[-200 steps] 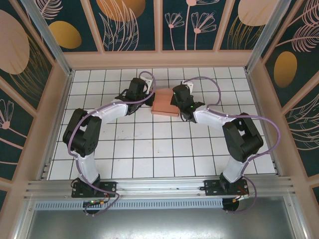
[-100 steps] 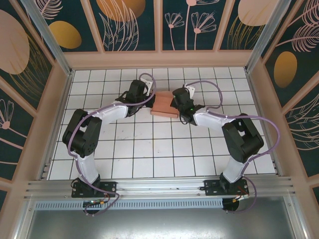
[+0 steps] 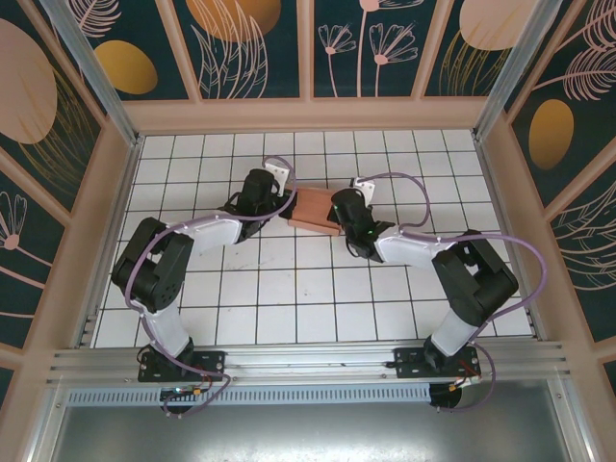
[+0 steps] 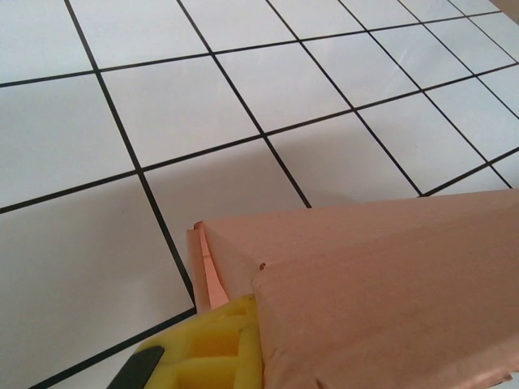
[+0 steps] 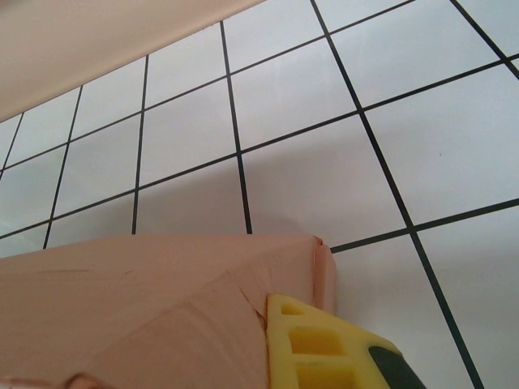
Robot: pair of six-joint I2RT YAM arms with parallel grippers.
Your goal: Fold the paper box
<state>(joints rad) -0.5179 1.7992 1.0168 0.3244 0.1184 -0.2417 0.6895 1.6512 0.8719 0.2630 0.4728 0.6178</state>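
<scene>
**Top view with both wrist views.** The paper box [image 3: 313, 210] sits over the desk [image 3: 289, 298] near the back wall [image 3: 308, 114], about halfway along that wall's length. You hold it from both ends. The left gripper [image 3: 286, 200] meets the end toward the wall's left half, and the right gripper [image 3: 338, 208] meets the end toward its right half. The box therefore lies straight ahead of each gripper and between the two. Neither arm is the nearer; both are in contact.

Each gripper is closed down as far as it goes and appears to pinch a thin cardboard wall, not the whole body. Left wrist view: one yellow pad [image 4: 207, 352] tucks beneath a folded corner, and the salmon panel covers the place where the opposite finger would be. Right wrist view: the mirror case, a yellow pad [image 5: 320, 348] just under the end flap. A soft shadow on the tiles below suggests the box is raised off the desk, though you cannot confirm the gap from above.

The line that matters runs gripper to gripper, roughly parallel to the back wall, with the right end a little farther from it. Whether this is also the box's long side is hard to judge from above, where the outline reads nearly square. In judgement, the next move must hold both wrists on that shared line; draw one off it and the thin card is likely to twist or tear.
</scene>
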